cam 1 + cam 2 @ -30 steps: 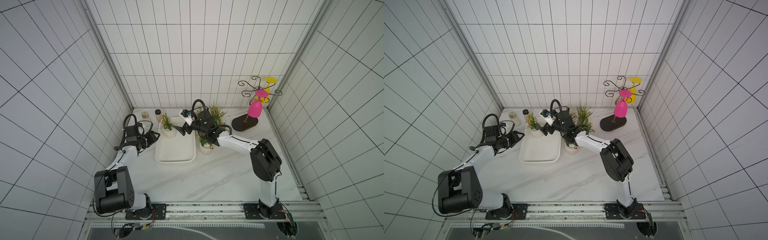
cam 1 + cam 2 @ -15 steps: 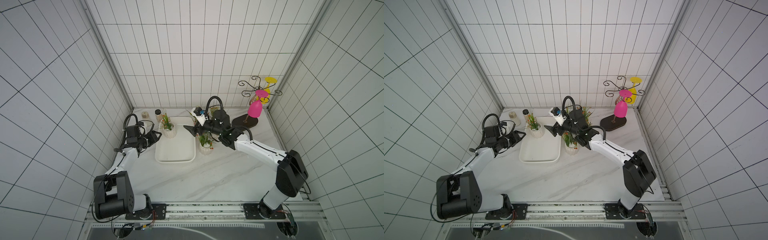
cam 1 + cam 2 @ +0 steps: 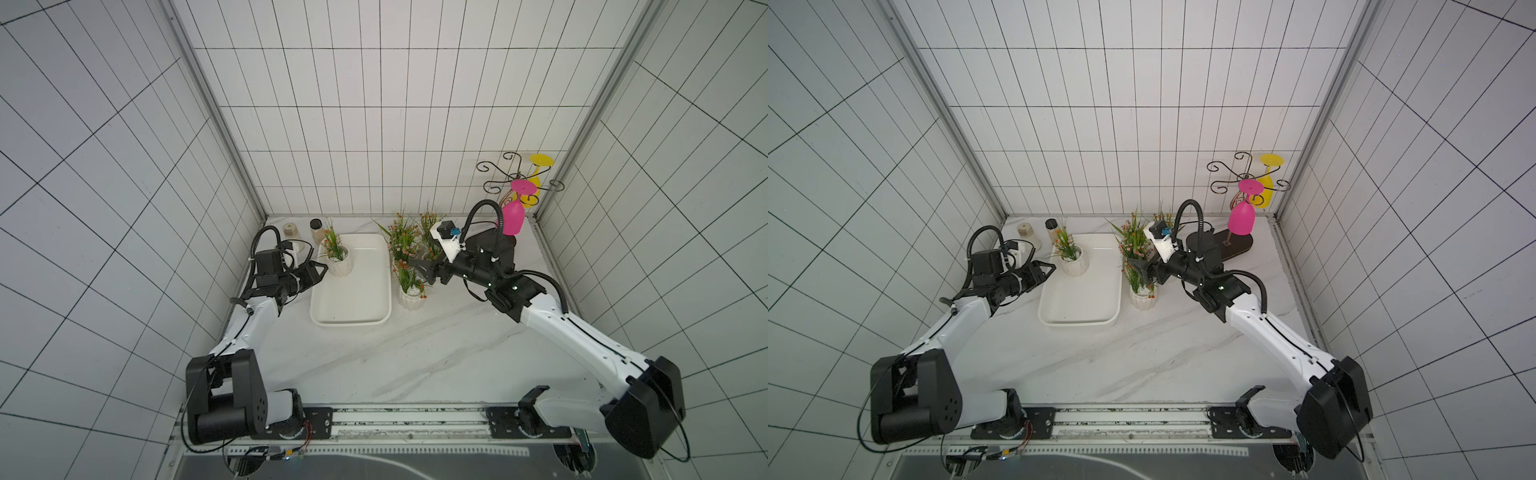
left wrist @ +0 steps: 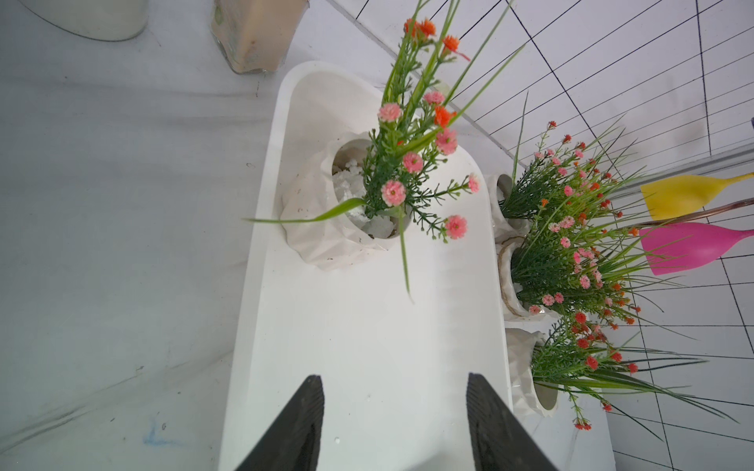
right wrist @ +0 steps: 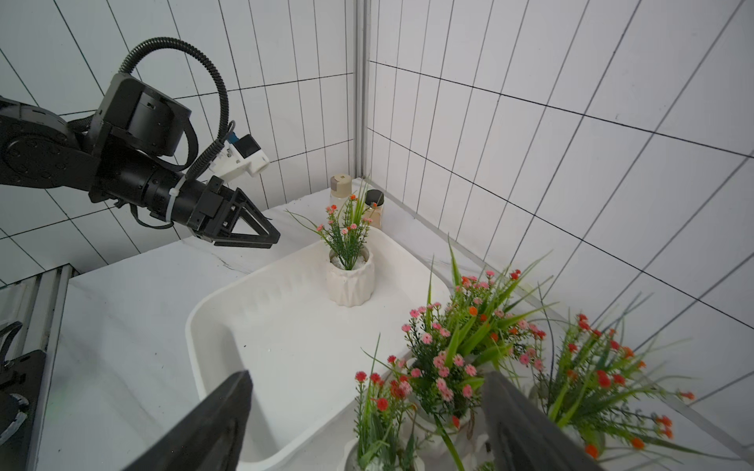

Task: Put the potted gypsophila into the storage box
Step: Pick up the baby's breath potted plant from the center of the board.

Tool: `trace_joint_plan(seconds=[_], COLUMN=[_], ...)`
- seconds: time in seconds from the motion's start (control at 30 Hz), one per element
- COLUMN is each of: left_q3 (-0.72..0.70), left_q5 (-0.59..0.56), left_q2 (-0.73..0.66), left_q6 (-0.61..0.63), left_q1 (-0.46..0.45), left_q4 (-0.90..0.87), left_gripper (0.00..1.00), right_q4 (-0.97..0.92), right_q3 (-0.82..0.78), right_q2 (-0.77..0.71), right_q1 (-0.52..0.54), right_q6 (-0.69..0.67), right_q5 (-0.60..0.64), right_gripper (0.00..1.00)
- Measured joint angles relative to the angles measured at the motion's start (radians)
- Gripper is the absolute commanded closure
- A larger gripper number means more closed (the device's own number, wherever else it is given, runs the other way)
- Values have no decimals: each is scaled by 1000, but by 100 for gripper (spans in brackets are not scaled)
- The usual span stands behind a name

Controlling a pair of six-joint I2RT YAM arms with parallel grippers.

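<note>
The storage box (image 3: 351,323) (image 3: 1077,322) is a shallow white tray lying mid-table. One potted gypsophila (image 3: 340,262) (image 3: 1072,262) (image 4: 326,228) (image 5: 350,281) stands upright in its far left corner. Three more pots stand in a row just right of the box: the front one (image 3: 411,297) (image 3: 1143,297), the middle one (image 3: 401,245), the back one (image 3: 430,235). My left gripper (image 3: 318,272) (image 4: 393,376) hangs open and empty over the box's left rim, near the pot inside. My right gripper (image 3: 419,268) (image 5: 367,375) is open above the front pot, flower sprigs below its jaws.
Two small jars (image 3: 289,230) (image 3: 316,226) stand at the back left corner behind the box. A dark wire rack with a pink glass (image 3: 512,216) and a yellow glass (image 3: 536,178) stands at the back right, close behind my right wrist.
My right gripper has drawn back to the right, from beside the pot in the box to above the pots next to it, and its jaws have narrowed. The left arm has stayed put.
</note>
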Motion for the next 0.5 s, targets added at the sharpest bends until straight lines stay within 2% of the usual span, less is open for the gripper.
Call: trace_joint_plan(seconds=[0.5], left_q3=[0], left_q5=[0], left_q2=[0], left_q6=[3], left_q1=[-13], left_q4=[0], left_gripper=[44], right_q4=[-274], right_q3=[-100], right_q2=[-235], right_q1=[-232], right_q6=[31], right_q5=[38], right_gripper=[10])
